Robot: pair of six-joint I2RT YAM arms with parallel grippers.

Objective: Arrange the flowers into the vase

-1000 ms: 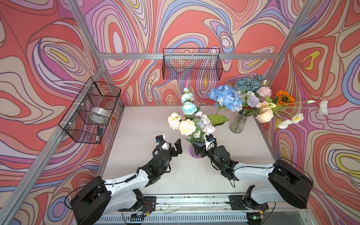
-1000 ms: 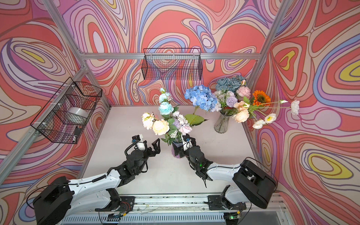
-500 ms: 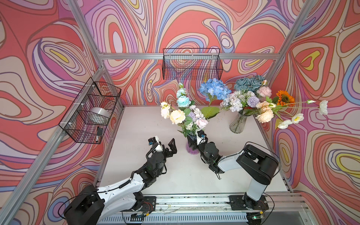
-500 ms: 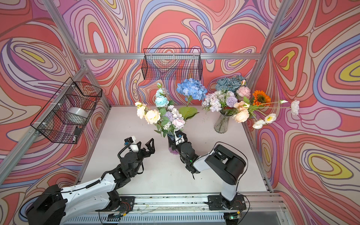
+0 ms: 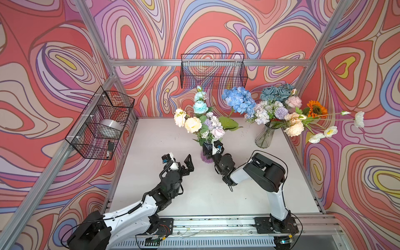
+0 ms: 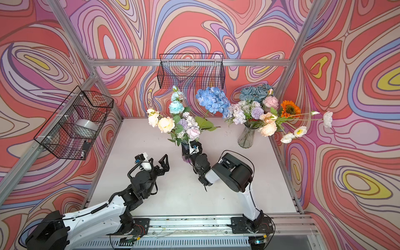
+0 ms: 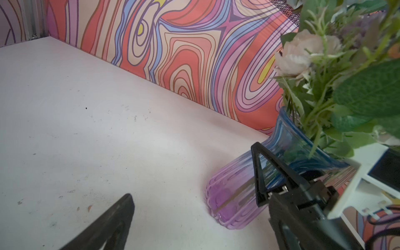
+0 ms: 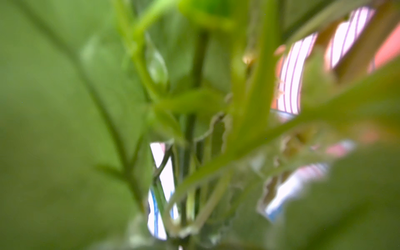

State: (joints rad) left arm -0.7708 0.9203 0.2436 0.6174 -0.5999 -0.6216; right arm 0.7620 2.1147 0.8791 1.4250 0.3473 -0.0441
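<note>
My right hand was down at the neck of the purple vase, buried under its flowers, so I could not tell whether it was clenched or loose. I judged it was there to shift the vase back and to the left; the blue hydrangea leaned out to the right. My left hand hung released, fingers wide, just left of the vase, ready to help. The other sprays stood in the clear vase at the far right of the surface
</note>
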